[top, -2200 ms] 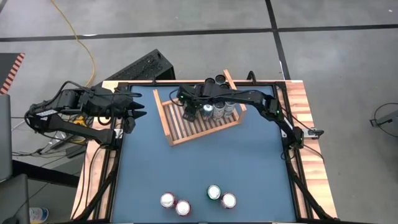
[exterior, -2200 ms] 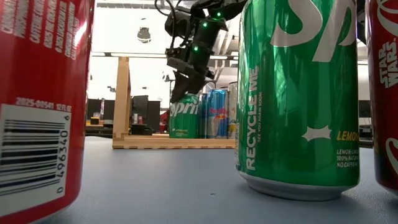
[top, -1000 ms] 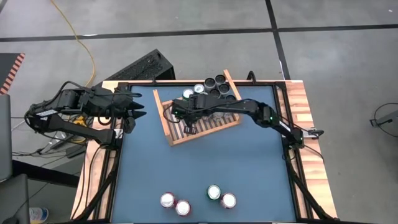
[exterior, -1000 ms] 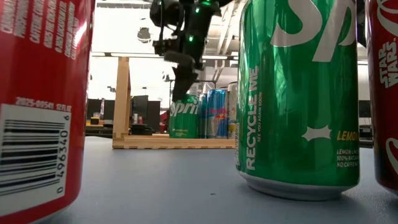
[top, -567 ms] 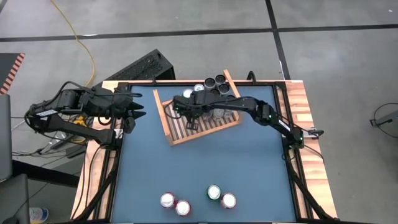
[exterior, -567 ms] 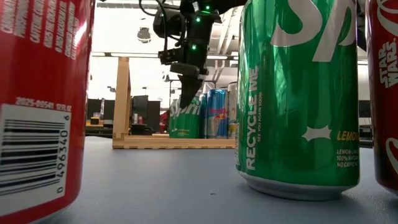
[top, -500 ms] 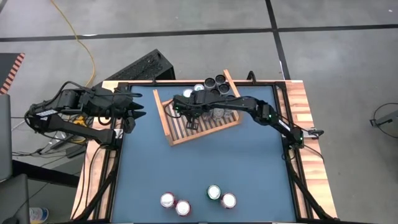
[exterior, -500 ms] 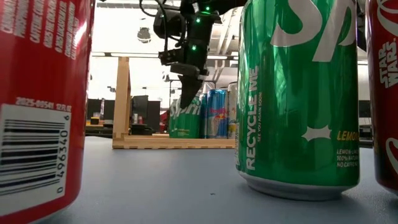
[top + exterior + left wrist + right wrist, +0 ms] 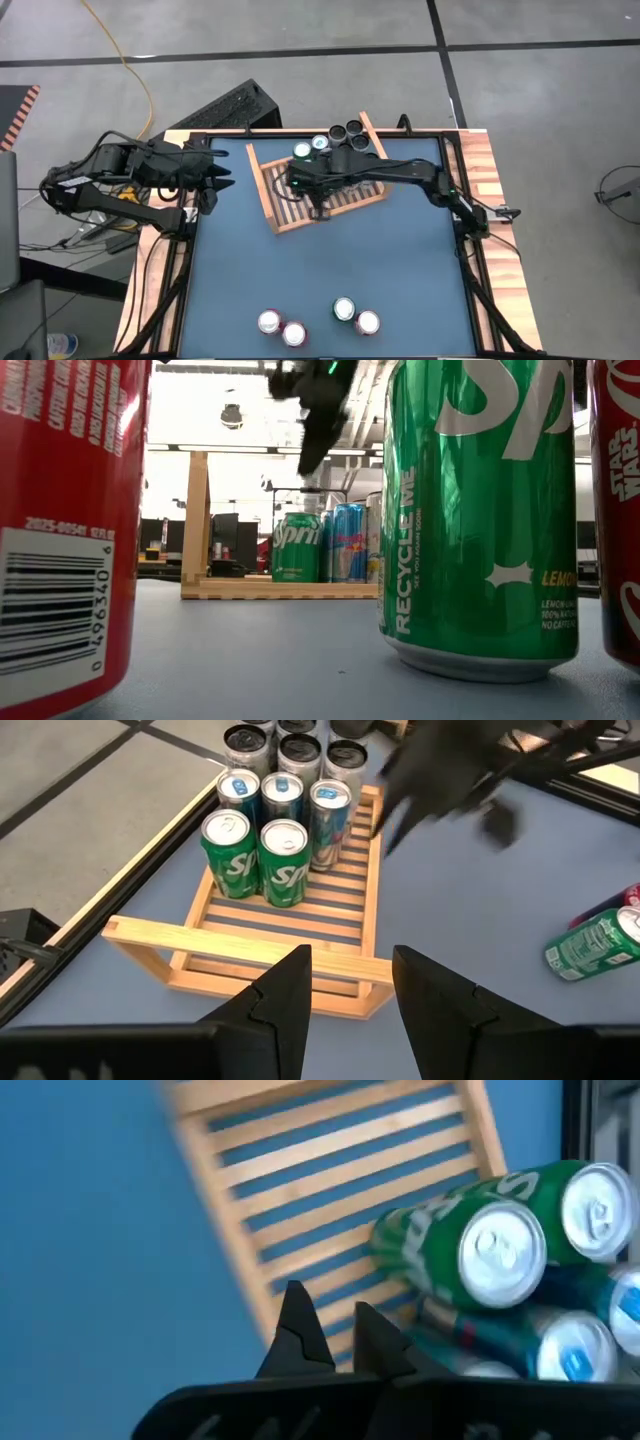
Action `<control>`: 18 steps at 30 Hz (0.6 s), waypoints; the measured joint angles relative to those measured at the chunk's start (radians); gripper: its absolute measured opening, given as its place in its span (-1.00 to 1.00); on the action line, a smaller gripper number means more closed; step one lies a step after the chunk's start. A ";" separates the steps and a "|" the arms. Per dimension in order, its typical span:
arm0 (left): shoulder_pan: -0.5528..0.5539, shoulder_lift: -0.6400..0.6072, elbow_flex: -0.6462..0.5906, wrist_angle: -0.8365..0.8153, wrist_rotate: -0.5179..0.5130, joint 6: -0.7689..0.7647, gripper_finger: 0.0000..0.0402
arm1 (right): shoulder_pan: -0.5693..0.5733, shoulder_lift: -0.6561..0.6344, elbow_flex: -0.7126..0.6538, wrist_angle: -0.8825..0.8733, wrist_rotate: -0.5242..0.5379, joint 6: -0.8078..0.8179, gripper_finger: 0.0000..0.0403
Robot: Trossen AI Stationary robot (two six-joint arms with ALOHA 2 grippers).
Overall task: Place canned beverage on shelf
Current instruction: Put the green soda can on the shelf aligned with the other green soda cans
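The right hand (image 9: 317,208) hangs empty above the shelf (image 9: 277,205), fingers nearly together and gripping nothing. Directly below it lie the bare slats; just beyond stand two green cans (image 9: 257,854), upright in the shelf, with blue and dark cans in the rows behind them. Well apart, at the worktop's (image 9: 400,260) near edge, four cans (image 9: 343,309) are not yet shelved. Risk: a low sweep toward those cans could clip the shelf's side board or tip the green pair. The left hand (image 9: 222,176) waits open at the worktop's edge, well apart from the shelf.
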 joint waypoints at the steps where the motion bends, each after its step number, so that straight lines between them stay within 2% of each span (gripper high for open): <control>1: 0.000 0.000 0.000 0.000 0.004 0.005 -0.36 | 0.014 -0.026 0.000 -0.022 -0.040 0.000 -0.99; 5: 0.000 0.000 0.000 0.001 0.017 0.011 -0.36 | 0.072 -0.139 -0.001 -0.119 -0.260 0.090 -0.82; 6: 0.000 0.000 0.000 0.001 0.024 0.012 -0.36 | 0.095 -0.157 -0.001 -0.143 -0.284 0.117 -0.74; 9: 0.000 0.000 0.000 0.001 0.043 0.013 -0.36 | 0.187 -0.188 -0.001 -0.186 -0.295 0.167 -0.43; 15: 0.000 0.000 0.000 0.006 0.083 0.023 -0.36 | 0.389 -0.183 -0.002 -0.197 -0.259 0.297 0.32; 18: 0.000 0.000 0.000 0.009 0.085 0.023 -0.36 | 0.454 -0.150 -0.002 -0.193 -0.246 0.367 0.56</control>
